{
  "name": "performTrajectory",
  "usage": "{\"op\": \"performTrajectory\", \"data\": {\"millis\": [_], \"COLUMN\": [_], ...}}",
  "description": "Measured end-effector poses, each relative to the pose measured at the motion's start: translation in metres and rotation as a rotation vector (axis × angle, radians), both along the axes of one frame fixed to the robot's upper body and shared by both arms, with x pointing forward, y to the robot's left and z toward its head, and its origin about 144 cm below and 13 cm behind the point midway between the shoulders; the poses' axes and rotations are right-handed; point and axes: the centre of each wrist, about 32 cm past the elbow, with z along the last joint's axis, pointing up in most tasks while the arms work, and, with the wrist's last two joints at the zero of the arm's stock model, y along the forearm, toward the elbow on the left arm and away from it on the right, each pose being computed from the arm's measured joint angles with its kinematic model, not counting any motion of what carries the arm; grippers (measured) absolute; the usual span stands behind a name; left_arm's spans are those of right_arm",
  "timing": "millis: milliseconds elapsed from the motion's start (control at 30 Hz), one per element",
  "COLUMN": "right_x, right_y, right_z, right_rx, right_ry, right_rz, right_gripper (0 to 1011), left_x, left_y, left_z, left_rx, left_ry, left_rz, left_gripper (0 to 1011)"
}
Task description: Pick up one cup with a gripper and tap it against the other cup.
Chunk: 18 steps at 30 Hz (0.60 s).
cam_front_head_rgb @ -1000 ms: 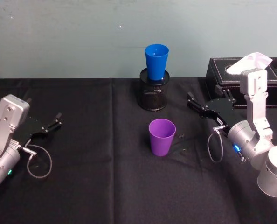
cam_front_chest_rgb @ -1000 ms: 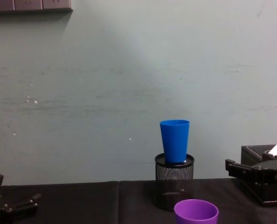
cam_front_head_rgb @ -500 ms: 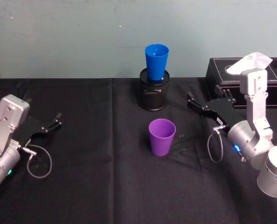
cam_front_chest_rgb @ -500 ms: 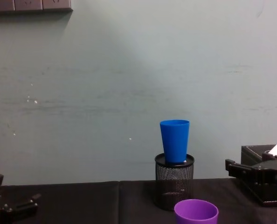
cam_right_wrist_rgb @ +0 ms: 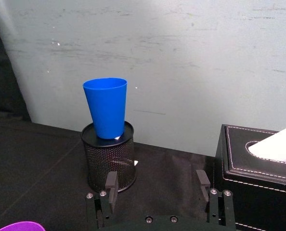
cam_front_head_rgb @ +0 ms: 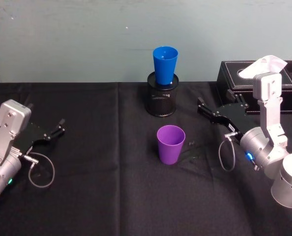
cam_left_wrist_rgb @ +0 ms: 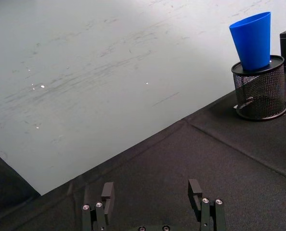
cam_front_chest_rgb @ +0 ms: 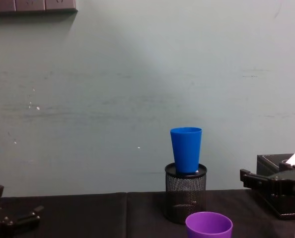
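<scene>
Overhead, the purple cup [cam_front_head_rgb: 170, 144] stands apart from the right gripper [cam_front_head_rgb: 219, 109], jaws spread, empty. Side-on, the blue cup [cam_front_chest_rgb: 186, 149] sits on top of the mesh holder [cam_front_chest_rgb: 185, 193]. The left gripper [cam_front_head_rgb: 46, 130] rests open, empty.

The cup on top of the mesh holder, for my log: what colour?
Bright blue cup, plain; clearest in the right wrist view.

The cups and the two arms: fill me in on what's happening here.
Nothing is held yet. The purple cup stands upright on the black table, untouched. The blue cup sits upright on top of the mesh pen holder behind it. The right gripper is open, to the right of the purple cup and apart from it. The left gripper rests open at the far left.
</scene>
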Motion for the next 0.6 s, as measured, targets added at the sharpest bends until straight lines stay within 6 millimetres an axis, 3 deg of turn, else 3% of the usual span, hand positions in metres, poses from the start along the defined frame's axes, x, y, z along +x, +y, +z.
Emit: {"op": "performTrajectory", "data": {"millis": [600], "right_x": [0.0000], "right_y": [0.0000], "right_z": [0.0000], "right_rx": [0.000], "right_ry": [0.000], "right_rz": [0.000], "right_gripper": [1003], "left_x": [0.0000], "left_y": [0.0000], "left_z": [0.0000], "left_rx": [0.000], "left_ry": [0.000], "left_rz": [0.000], "left_gripper": [1000]}}
